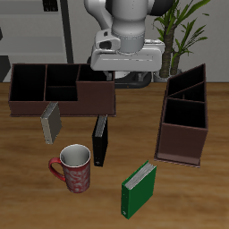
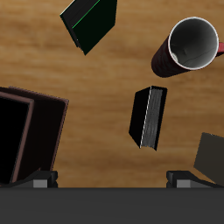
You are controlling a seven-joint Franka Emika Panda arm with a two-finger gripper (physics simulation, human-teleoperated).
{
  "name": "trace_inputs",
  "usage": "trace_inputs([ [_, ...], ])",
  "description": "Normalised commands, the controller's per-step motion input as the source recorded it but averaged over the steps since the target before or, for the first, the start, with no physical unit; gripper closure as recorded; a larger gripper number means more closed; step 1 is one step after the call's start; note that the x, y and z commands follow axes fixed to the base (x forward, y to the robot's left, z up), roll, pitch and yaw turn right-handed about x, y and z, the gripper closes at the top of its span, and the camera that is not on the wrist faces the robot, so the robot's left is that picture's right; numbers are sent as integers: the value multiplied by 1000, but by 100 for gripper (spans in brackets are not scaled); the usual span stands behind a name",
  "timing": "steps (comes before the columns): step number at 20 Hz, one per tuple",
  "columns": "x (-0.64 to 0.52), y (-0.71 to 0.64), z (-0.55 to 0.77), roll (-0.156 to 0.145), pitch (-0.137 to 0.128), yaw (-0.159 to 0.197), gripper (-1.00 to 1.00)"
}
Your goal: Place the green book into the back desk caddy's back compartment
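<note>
The green book [image 1: 139,188] stands tilted near the table's front edge, beside the mug; the wrist view shows the green book [image 2: 89,22] too. The back desk caddy [image 1: 18,100] is a long dark-brown box far back on the table. Its back compartment [image 1: 61,82] is the narrow black middle section. My gripper [image 1: 125,72] hangs high above the table's back, beside that caddy's end and far from the book. In the wrist view the gripper [image 2: 112,182] is open, its fingertips [image 2: 39,181] wide apart with nothing between them.
A black book [image 1: 100,141] stands mid-table and a grey book [image 1: 51,121] leans by the back caddy's front. A red patterned mug [image 1: 73,168] stands near the front edge. A second brown caddy [image 1: 201,130] with slanted sides stands opposite.
</note>
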Motion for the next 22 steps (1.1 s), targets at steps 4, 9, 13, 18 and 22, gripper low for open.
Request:
trace_inputs([
  [4, 500, 219, 165, 8, -42, 44, -100],
  [9, 386, 115, 97, -25, -16, -36, -100],
  [13, 454, 110, 16, -11, -4, -37, -100],
  [18, 457, -4, -26, -48, 2, -69, -100],
  [22, 383, 100, 28, -15, -41, -28, -100],
])
